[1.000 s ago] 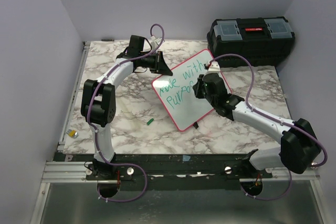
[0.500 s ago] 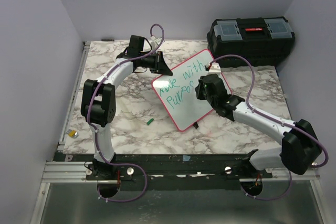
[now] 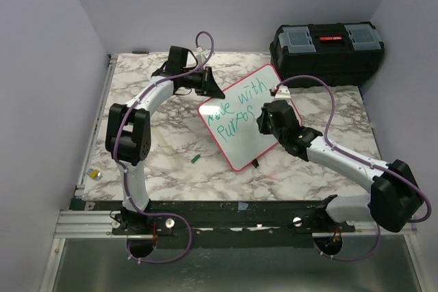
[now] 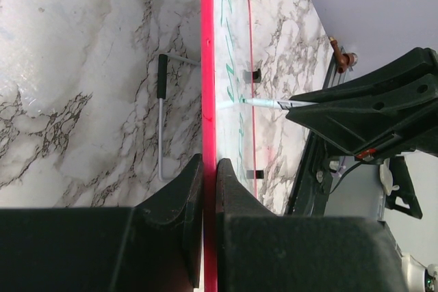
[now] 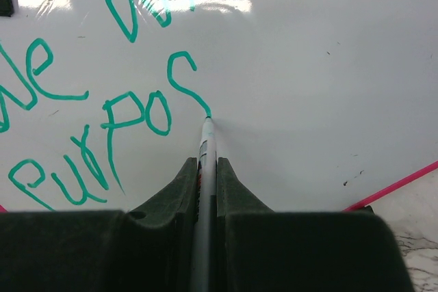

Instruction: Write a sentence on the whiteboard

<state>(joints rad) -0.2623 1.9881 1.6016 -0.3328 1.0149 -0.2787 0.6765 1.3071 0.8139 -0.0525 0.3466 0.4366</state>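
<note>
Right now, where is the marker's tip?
Right wrist view: the marker, clamped in the right gripper, touches the whiteboard at the end of the green S.

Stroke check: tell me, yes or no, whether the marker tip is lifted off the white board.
No: the thin grey marker has its tip on the glossy pink-framed whiteboard, at the green S stroke's end.

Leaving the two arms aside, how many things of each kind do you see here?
whiteboard: 1
marker: 1
black toolbox: 1
small green piece: 1
small yellowish piece: 1
Total: 5
</note>
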